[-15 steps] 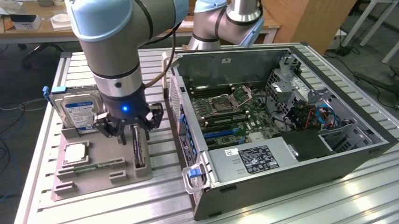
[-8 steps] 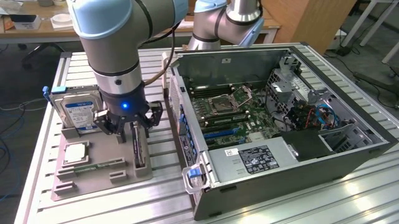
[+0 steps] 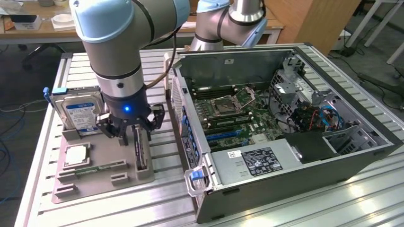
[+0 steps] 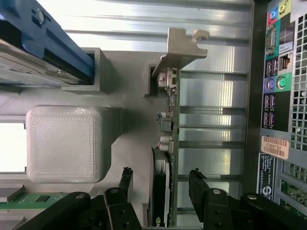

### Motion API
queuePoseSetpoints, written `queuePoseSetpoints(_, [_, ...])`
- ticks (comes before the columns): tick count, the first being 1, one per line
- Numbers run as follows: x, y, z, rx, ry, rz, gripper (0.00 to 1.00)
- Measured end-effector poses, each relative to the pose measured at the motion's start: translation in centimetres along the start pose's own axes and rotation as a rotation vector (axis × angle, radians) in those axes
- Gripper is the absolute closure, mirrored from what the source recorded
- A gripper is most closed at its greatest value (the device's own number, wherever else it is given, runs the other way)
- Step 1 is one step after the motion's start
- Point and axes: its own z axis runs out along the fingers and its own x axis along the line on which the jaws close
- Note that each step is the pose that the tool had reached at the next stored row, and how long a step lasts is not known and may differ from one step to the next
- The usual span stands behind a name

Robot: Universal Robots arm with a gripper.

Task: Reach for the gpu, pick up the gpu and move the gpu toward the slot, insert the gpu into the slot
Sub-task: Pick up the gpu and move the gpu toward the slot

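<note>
The gpu point(image 3: 141, 153) stands on edge in a slot of the grey holder point(image 3: 101, 182) on the table, at the exterior view's left. In the wrist view the gpu point(image 4: 171, 129) appears as a thin green-edged card with its silver end bracket point(image 4: 181, 50) at the far end and the black fan housing point(image 4: 159, 191) near the fingers. My gripper point(image 3: 132, 134) hovers right over the card, open. My gripper point(image 4: 161, 178) has one black finger point(image 4: 125, 176) on each side of the card, apart from it. The blue slot point(image 3: 221, 135) lies on the motherboard inside the open computer case point(image 3: 353, 161).
The holder also carries a silver hard drive point(image 3: 79, 113) with a blue-white label, a square processor point(image 3: 75, 155) and a green memory stick point(image 3: 101, 168). The case's rear port panel point(image 4: 278, 86) stands close beside the holder. A second arm point(image 3: 227, 23) rises behind the case.
</note>
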Motion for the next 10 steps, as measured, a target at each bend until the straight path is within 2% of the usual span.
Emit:
queuePoseSetpoints(1, [0.0, -0.01, 0.08, 0.0055, -0.0006, 0.0, 0.41])
queuePoseSetpoints(2, [0.0, -0.01, 0.11, 0.0084, -0.0008, 0.0, 0.41])
queuePoseSetpoints(6, [0.0, -0.01, 0.12, 0.0086, -0.0008, -0.001, 0.41])
queuePoseSetpoints(7, [0.0, -0.01, 0.12, 0.0086, -0.0008, 0.0, 0.43])
queuePoseSetpoints(8, [0.0, -0.01, 0.13, 0.0085, -0.0008, 0.0, 0.49])
queuePoseSetpoints(10, [0.0, -0.01, 0.12, 0.0086, -0.0008, 0.0, 0.49])
